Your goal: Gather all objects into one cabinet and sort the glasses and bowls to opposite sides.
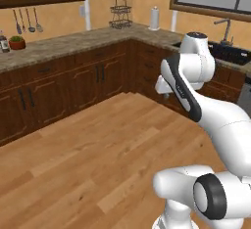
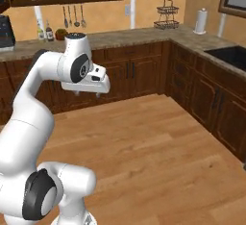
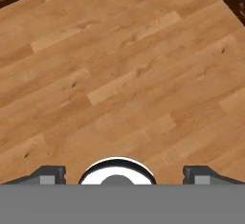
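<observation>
My tool (image 3: 124, 174) hangs wide over bare wooden floor (image 3: 119, 74) with nothing between its tips, pointing straight down in the hand view. I judge that I am between stations and must drive or turn to find the cabinet before I reach for anything.

Sweeping left to right in the left base view: a wall shelf (image 1: 41, 0) with jars, four utensils (image 1: 27, 21) hung beneath it, and a small potted plant (image 1: 17, 42) on the bench (image 1: 73, 42), all kept at the back wall out of the working edge. Further right stands one wire rack (image 1: 120, 15) in the corner, then one paper towel roll (image 1: 155, 18), then the sink (image 1: 230, 52) with its tap under the window.

My arm (image 1: 188, 76) is folded high and close to my base, I think to keep it compact.

As for the task's things, I count no mugs and no bowl from here, and I cannot make out the wall cabinet. So, as I judge it, nothing is gathered yet from this position.
</observation>
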